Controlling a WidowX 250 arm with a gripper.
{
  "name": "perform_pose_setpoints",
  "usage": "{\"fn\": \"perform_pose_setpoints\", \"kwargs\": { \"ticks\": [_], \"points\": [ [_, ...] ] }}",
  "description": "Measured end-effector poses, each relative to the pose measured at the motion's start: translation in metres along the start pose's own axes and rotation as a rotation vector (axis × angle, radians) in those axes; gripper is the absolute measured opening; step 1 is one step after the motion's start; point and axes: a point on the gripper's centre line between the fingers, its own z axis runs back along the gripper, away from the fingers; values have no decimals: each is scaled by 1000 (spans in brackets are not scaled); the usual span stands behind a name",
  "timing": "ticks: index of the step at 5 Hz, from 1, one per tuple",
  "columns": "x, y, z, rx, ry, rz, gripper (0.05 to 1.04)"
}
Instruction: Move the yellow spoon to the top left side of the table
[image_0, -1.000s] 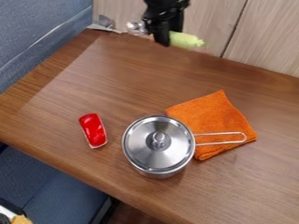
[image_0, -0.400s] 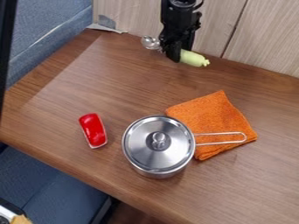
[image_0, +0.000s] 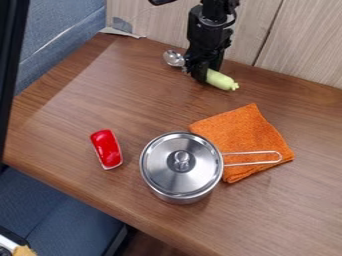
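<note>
One pincer grips the yellow spoon midway.

Your table has a brown wood-grain top, a darker band running along its left edge. Behind it you have pale wood-grain panelling, divided by a dark, slanting seam. Blue padded upholstery stands at upper left; note the greyish strip at the table's far left corner. Below the near edge, you have blue seating and dark reddish-brown flooring.
</note>
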Motion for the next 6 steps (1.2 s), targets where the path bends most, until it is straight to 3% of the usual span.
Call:
{"fn": "perform_pose_setpoints", "kwargs": {
  "ticks": [1,2,3,5,6],
  "points": [
    [-2,2,-5,12,14,-1,449],
    [-2,5,-6,35,21,6,754],
    [-1,7,-6,45,12,10,991],
    [0,11,-7,66,8,7,1001],
    [2,7,2,55,37,22,1000]
  ]
}}
